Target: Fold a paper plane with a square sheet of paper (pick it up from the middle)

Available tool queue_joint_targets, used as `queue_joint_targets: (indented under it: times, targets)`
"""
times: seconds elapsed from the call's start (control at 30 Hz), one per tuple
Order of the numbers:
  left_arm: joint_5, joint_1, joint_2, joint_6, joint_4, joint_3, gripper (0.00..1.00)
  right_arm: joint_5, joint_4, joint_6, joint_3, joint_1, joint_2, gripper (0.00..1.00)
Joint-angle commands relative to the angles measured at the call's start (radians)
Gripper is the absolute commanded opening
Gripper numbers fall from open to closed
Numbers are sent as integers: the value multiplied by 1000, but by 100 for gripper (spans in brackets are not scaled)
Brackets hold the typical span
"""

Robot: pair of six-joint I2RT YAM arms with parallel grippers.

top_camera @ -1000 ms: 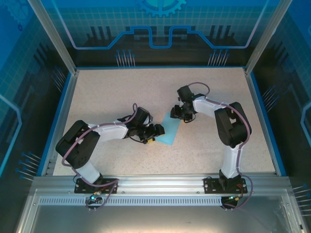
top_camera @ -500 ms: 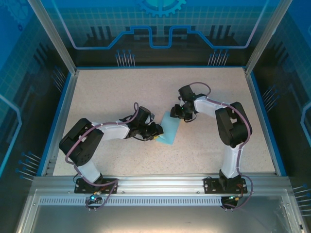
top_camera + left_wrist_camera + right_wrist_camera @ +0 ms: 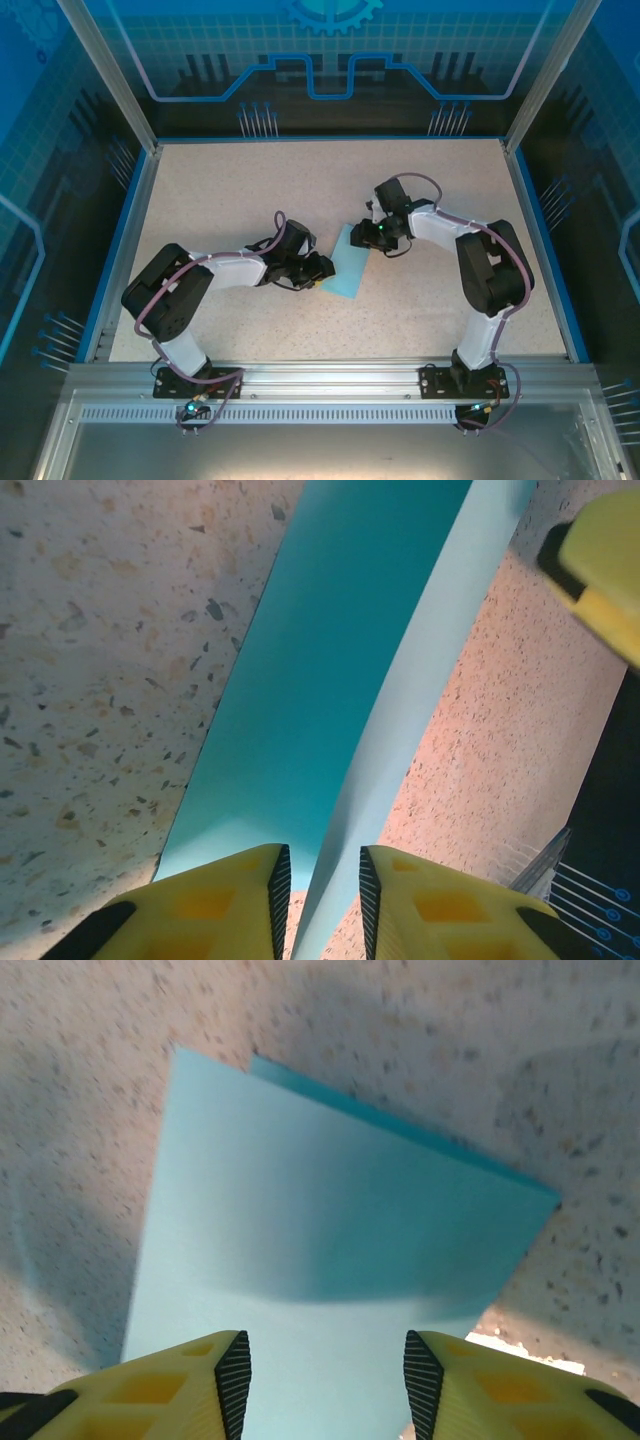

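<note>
Paper first: we found the square sheet of paper [image 3: 348,272] lying on the speckled table [image 3: 230,190], a little right of its middle, between the two arms. It was not a flat square. We saw two layers, a darker teal face and a paler one over it, meeting along a long straight line in the left wrist view. From above it read as a slim, slanted oblong, its far end toward the right arm and its near end toward the left.

The left gripper [image 3: 322,272] sat at the sheet's left edge. Its yellow fingers [image 3: 215,905] were drawn in close, leaving only a narrow slot. The paler layer ran straight into that slot, so we took them as around the paper but not yet pinched on it.

The right gripper [image 3: 368,237] stood over the sheet's far end. Its fingers [image 3: 200,1380] were well apart, with the blue sheet spreading beneath and past both tips. They gripped nothing that we could see, and we could not tell whether the pads touched the paper.
</note>
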Motion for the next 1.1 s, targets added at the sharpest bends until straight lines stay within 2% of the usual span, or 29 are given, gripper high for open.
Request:
queue_joint_targets:
  times: [0.0,0.47,1.07]
  targets:
    - [-7,-4,10,20,-21,-8,27,-29,-6,-8,-25,8,-1,46]
    - [27,-9,-25,-5,5,-20,28,-53,19,-2,-19,10,68,33]
    - [104,-37,-62,-16,72,26,44,-33,6,16,-19,12,124,32]
